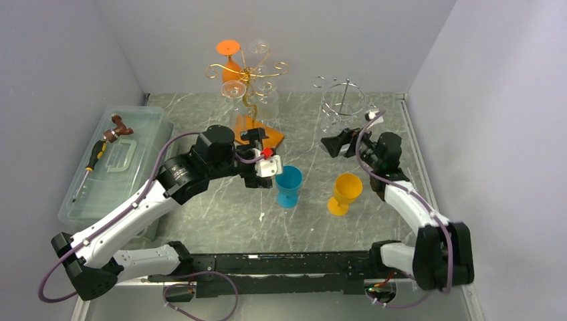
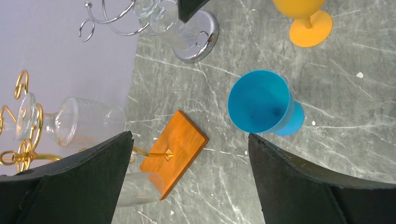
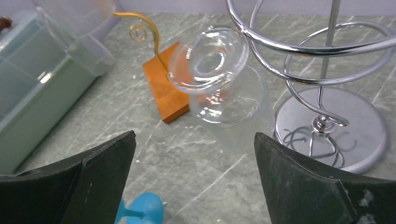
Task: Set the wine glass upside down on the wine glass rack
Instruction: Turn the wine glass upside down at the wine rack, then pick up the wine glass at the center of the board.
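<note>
A blue wine glass (image 1: 289,184) and a yellow wine glass (image 1: 346,192) stand upright on the table. A gold rack (image 1: 249,80) on an orange wooden base (image 2: 175,148) holds an upside-down orange glass (image 1: 230,61) and clear glasses (image 2: 79,119). A silver rack (image 1: 344,100) holds one clear glass (image 3: 215,77) upside down. My left gripper (image 1: 257,138) is open and empty beside the gold rack's base; the blue glass (image 2: 262,103) lies just beyond its right finger. My right gripper (image 1: 338,144) is open and empty, just in front of the silver rack's base (image 3: 348,128).
A clear plastic box (image 1: 115,170) stands at the left with a screwdriver (image 1: 99,152) on its lid. Grey walls close the back and both sides. The yellow glass (image 2: 303,18) stands to the right of the blue one.
</note>
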Available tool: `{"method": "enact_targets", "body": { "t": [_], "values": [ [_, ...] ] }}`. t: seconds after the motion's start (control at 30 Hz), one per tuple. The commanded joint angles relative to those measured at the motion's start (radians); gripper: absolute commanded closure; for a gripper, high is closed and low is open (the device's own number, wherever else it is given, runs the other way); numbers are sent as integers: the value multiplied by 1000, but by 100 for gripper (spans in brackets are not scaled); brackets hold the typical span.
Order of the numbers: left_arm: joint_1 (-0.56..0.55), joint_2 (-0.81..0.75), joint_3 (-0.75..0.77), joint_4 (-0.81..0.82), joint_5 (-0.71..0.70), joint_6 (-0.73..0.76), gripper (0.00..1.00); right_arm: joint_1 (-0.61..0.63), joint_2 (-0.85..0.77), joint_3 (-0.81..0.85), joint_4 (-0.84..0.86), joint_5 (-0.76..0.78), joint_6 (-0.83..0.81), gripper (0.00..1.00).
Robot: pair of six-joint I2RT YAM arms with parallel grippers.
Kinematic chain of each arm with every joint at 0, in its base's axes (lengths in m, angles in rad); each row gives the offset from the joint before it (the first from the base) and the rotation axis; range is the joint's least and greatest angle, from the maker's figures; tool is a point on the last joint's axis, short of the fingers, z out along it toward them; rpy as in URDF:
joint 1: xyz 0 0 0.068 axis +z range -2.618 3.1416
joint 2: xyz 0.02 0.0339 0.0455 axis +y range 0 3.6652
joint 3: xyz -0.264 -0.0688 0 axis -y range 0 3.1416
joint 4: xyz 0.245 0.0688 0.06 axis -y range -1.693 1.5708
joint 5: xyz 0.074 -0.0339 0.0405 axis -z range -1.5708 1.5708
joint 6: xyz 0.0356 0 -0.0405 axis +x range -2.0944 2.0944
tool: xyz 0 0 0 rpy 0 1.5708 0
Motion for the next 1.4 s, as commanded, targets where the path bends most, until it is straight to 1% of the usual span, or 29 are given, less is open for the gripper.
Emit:
{"method": "enact_targets", "body": {
  "t": [0.0,0.07,0.17,0.27,0.33,0.43,0.5,0.57,0.6,0.67,0.73,0.87,1.03,1.17,1.37],
  "values": [
    [-2,8,63,-13,-49,-68,1,3,-181,15,-232,50,44,0],
    [-1,13,71,-27,-62,-79,1,2,-249,43,-351,77,83,0],
    [10,21,92,-53,-54,-130,1,-1,-343,71,-437,111,236,0],
    [36,38,118,-81,-18,-193,0,-12,-395,96,-444,36,346,0],
    [65,56,136,-110,21,-239,1,-11,-386,158,-485,-5,339,0],
    [95,98,158,-169,80,-279,1,-8,-325,292,-730,47,270,0],
    [98,121,160,-200,113,-282,3,-8,-322,326,-794,88,246,2],
    [99,144,150,-215,150,-279,8,-7,-341,324,-805,132,239,4],
    [98,165,155,-237,175,-274,9,-8,-347,323,-810,139,235,5],
    [97,219,181,-287,180,-269,13,-6,-350,325,-811,127,232,7],
    [98,248,186,-304,180,-248,13,-7,-352,330,-822,122,224,8],
    [97,280,190,-248,169,-211,12,-6,-378,323,-821,130,205,9],
    [97,411,288,-260,139,-230,18,-8,-402,302,-812,120,194,10],
    [97,455,288,-216,159,-223,20,-8,-421,296,-820,122,172,11],
    [98,582,365,-288,228,-164,22,-9,-442,308,-838,132,145,13]
  ]
}}
